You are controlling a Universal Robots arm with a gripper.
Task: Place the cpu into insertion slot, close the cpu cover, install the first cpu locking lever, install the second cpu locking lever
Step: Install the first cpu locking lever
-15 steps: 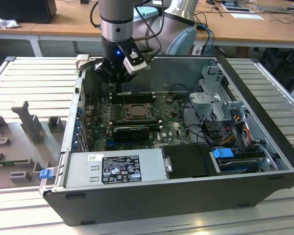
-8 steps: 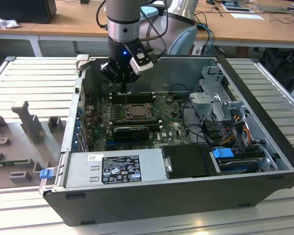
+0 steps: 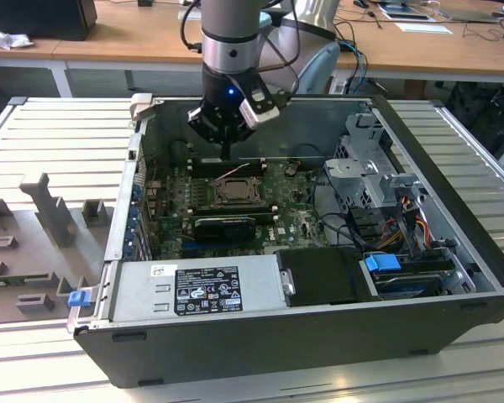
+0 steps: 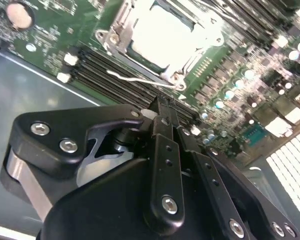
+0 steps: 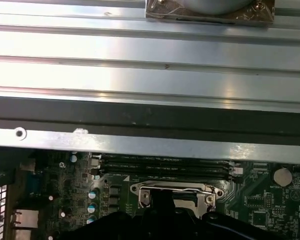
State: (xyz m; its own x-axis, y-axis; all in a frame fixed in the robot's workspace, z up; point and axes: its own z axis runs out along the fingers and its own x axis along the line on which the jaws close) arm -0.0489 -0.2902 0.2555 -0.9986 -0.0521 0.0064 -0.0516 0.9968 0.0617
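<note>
1 power supply box (image 3: 197, 290) lies lowest in the exterior view, inside the open computer case (image 3: 454, 159) on the bench (image 3: 34, 134). At frame centre, the cpu (image 3: 233, 191) sits in the insertion slot (image 3: 214, 202), the cpu cover (image 4: 121, 20) closed over it. Just above, my end effector (image 3: 226, 156) hangs with fingertips pressed together, holding nothing.

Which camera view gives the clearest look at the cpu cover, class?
The second wrist view: the cpu cover lies closed, its frame showing around the pale cpu. The exterior view shows it small and distant under the gripper; the first wrist view shows just one frame edge.
</note>
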